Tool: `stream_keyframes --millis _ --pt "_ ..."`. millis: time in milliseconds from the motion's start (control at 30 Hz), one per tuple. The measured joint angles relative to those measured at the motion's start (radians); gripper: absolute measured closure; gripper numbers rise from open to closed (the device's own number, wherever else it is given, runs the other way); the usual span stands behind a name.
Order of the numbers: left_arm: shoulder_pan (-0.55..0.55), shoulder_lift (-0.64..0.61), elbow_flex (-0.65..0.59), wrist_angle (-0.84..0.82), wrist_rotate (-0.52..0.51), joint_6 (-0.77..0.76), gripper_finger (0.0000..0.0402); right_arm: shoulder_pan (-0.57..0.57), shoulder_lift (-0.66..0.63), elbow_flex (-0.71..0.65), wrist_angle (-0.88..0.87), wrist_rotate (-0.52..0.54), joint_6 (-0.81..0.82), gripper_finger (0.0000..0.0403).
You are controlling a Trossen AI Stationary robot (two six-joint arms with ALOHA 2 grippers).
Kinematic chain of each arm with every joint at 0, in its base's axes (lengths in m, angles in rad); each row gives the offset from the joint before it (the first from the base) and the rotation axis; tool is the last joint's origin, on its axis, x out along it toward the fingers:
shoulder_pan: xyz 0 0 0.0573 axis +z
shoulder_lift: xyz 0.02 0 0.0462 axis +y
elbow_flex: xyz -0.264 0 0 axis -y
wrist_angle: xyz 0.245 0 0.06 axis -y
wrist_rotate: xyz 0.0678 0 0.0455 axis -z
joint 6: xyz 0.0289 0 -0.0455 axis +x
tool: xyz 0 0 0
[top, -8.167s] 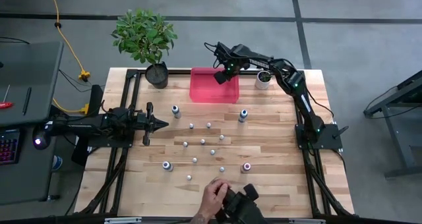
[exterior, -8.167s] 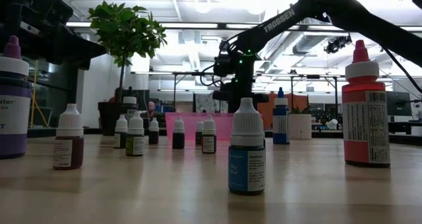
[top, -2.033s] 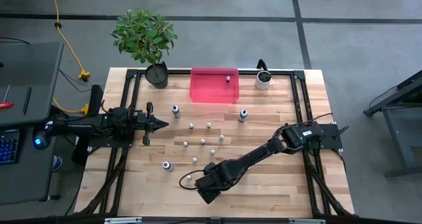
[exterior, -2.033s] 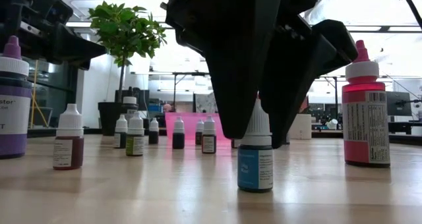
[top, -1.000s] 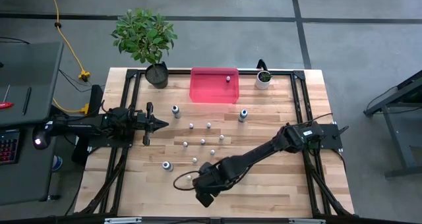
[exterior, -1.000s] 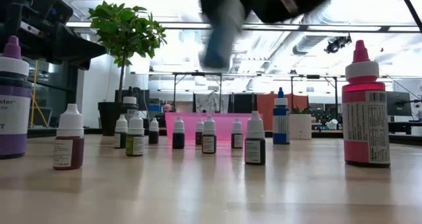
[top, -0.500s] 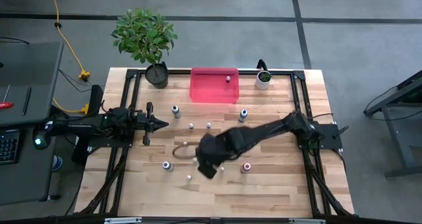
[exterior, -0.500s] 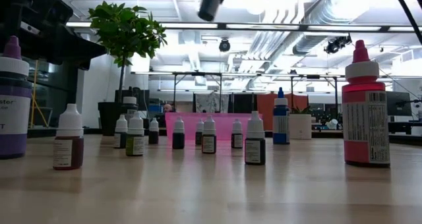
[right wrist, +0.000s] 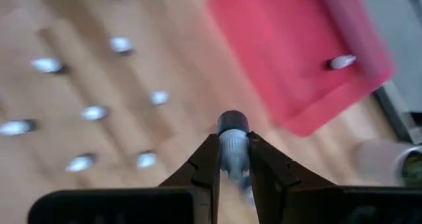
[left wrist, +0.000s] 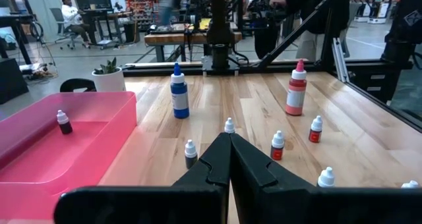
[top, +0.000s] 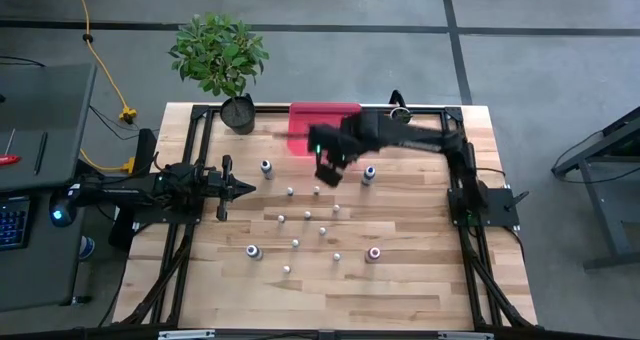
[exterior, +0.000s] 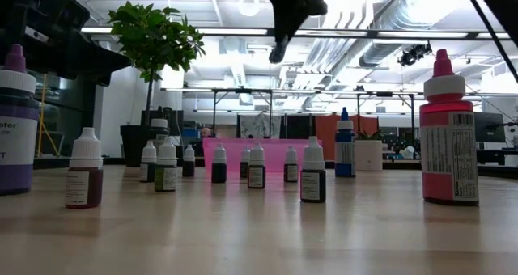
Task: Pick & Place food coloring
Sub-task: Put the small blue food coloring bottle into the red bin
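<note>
Right gripper (right wrist: pixel 232 159) pinches a small food coloring bottle (right wrist: pixel 233 140) between its fingers, carried above the bench (top: pixel 420 280) near the front edge of the pink tray (top: pixel 300 130), which sits toward 12 o'clock in the high view. One small bottle in the tray (left wrist: pixel 63 122) already lies there. Left gripper (left wrist: pixel 229 159) waits at 9 o'clock, fingers pressed together. Other bottles stand scattered mid-bench: a blue bottle (left wrist: pixel 179 92) toward 1 o'clock, a red bottle (exterior: pixel 449 129) toward 5 o'clock, a purple bottle (exterior: pixel 16 121) toward 7 o'clock. Its label shows only fragments, "ster" among them; the other labels' print is too fine to read.
</note>
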Motion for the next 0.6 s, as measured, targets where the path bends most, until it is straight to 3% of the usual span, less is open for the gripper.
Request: stream_keyframes --millis 333,600 --pt "0.000 0.000 0.000 0.000 0.000 0.000 0.0401 -0.227 -0.005 0.000 0.002 0.006 -0.325 0.0353" --pt "0.000 0.000 0.000 0.000 0.000 0.000 0.0401 -0.328 -0.016 -0.126 0.000 -0.023 -0.365 0.0353"
